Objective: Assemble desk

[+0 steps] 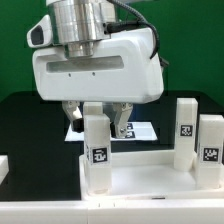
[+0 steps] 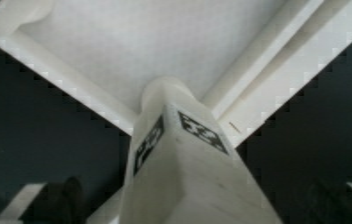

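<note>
The desk's white rimmed tabletop [image 1: 150, 178] lies flat at the front of the black table. A square white leg [image 1: 95, 152] with a tag stands upright at its corner on the exterior view's left. My gripper [image 1: 98, 122] hangs straight over this leg, open, one finger on each side of the leg's top with a gap to it. In the wrist view the leg [image 2: 191, 140] rises toward the camera from the tabletop [image 2: 173, 50], and the dark fingertips [image 2: 52, 202] stand clear of it. Two more tagged legs [image 1: 186, 125] [image 1: 210, 150] stand upright at the tabletop's side on the exterior view's right.
The marker board [image 1: 142, 131] lies flat on the table behind the gripper's fingers. A white edge [image 1: 4, 165] shows at the exterior view's far left. A green wall closes the back.
</note>
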You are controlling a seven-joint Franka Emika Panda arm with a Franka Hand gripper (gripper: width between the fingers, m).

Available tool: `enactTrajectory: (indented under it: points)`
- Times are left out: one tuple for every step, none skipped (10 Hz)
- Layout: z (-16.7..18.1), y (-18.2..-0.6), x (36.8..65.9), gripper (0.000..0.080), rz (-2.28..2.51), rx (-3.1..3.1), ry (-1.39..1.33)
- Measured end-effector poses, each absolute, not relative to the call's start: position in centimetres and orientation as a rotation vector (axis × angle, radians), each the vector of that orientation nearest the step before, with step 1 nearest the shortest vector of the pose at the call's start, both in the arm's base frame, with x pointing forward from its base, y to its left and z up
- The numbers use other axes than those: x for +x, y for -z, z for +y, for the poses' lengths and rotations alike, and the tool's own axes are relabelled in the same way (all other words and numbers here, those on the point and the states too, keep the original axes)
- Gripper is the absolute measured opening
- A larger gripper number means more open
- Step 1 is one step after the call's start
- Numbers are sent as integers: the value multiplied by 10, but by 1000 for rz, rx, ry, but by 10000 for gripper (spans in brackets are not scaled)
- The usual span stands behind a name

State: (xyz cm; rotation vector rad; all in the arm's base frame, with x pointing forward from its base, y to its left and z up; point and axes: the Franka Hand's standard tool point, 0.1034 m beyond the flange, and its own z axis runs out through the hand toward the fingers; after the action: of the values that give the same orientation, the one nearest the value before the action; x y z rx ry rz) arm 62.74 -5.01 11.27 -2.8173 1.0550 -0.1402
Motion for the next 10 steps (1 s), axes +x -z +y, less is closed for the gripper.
enactTrajectory:
  points:
    - [-51,-113,627,643,914,-2872,150]
    - [-51,-113,627,648,876,-2885,153]
    - [-51,-114,628,648,629,-2962,170]
    - [-48,-117,629,649,164,-3036,199]
    - [-46,-117,627,649,-74,-3043,173]
    - [-47,-117,627,649,-29,-3042,173]
    - [-47,-116,627,530,29,-3041,169]
    - [-47,-116,627,530,36,-3041,168]
    - [-47,-116,627,347,125,-3035,164]
    - [-51,-116,627,289,288,-3025,157]
